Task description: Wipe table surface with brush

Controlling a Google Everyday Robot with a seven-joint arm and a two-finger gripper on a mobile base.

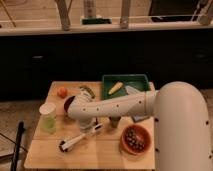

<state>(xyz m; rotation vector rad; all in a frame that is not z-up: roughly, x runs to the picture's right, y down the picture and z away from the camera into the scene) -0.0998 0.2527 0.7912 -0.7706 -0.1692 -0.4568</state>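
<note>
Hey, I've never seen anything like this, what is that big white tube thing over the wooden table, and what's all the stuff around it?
The big white tube is a robot's arm, seen by a single camera that looks down on the table from the robot's side. At the arm's tip, low over the table surface, is the gripper, which is the robot's hand. It is the long white piece with dark ends. Whether the gripper is actually clamping anything isn't clear. Around it are a pale green cup on the left, an orange fruit behind that, a green tray at the back with something yellow in it, and an orange bowl of dark round pieces in front.
</note>
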